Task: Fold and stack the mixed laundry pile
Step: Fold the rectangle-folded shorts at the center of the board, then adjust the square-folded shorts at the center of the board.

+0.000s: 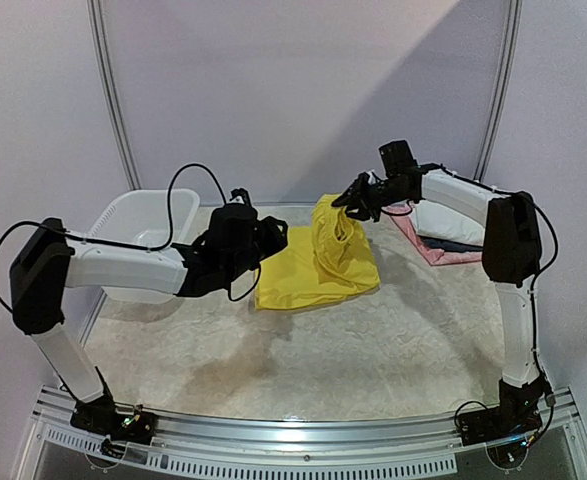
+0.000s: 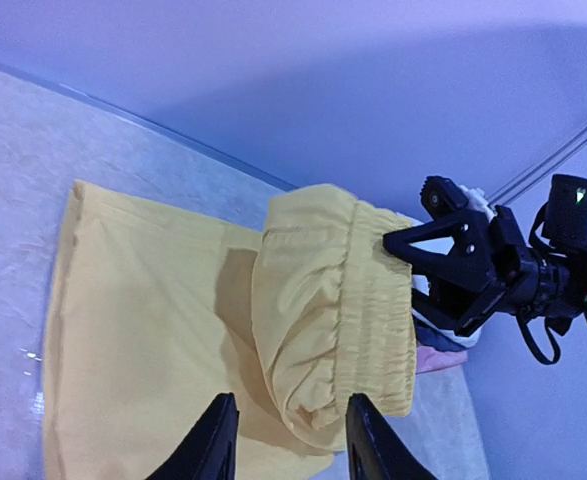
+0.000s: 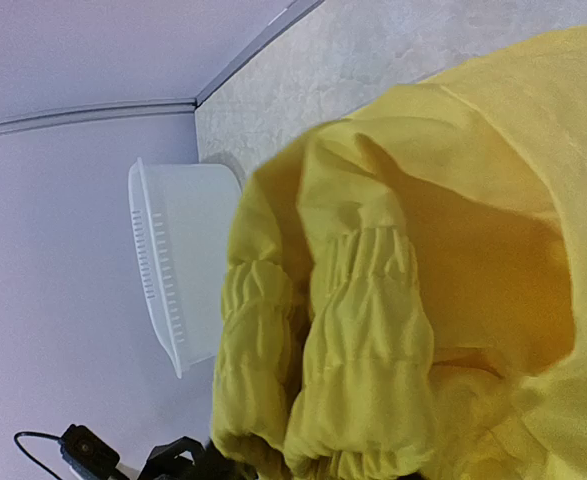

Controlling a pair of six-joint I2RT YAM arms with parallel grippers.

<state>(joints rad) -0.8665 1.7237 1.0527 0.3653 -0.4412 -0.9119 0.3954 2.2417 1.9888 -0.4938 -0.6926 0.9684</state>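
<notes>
I am watching the yellow shorts (image 1: pixel 308 278) lying mostly flat on the pale table (image 1: pixel 323 350), toward its far side, with the elastic waistband end rising in a peak at the right gripper (image 1: pixel 348 203). From the left wrist view I am seeing that gripper (image 2: pixel 420 285) at the gathered waistband with its 2 fingers standing apart, the upper tip touching the cloth; I cannot tell whether the jaws are actually pinching it. The left gripper (image 1: pixel 273 238) is hovering just beside the shorts' left edge, and its 2 fingers (image 2: pixel 213 440) are standing apart with nothing clamped between them (the yellow cloth is lying beyond them). A white plastic basket (image 1: pixel 123 215) is sitting at the far left. Some pink and white cloth (image 1: pixel 428 250) is lying under the right arm, near the shorts.
</notes>
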